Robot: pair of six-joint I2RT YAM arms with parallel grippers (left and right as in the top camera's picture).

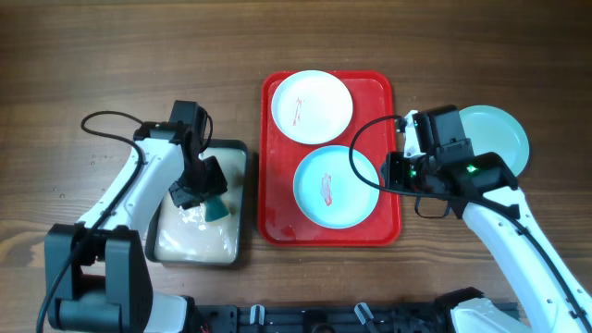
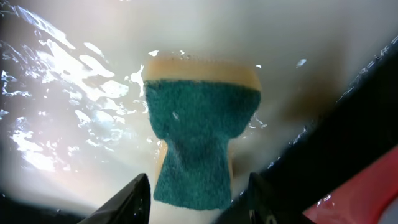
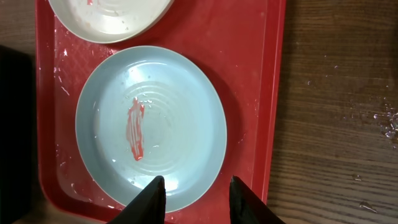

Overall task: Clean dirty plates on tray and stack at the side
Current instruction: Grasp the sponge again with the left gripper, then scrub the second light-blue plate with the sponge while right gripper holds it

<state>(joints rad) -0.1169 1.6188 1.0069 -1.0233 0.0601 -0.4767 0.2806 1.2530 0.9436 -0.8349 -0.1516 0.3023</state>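
My right tool [image 3: 196,199], fingers spread, hangs over the rim of the smeared blue plate [image 3: 152,127] on the red tray [image 3: 249,62]; left tool [image 2: 196,193] closes on a sponge [image 2: 199,130] in the watery pan [image 1: 245,222]. Brown wooden tabletop [image 3: 336,124].

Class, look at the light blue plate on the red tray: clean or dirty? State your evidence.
Dirty: the light blue plate on the tray has a red smear near its middle.
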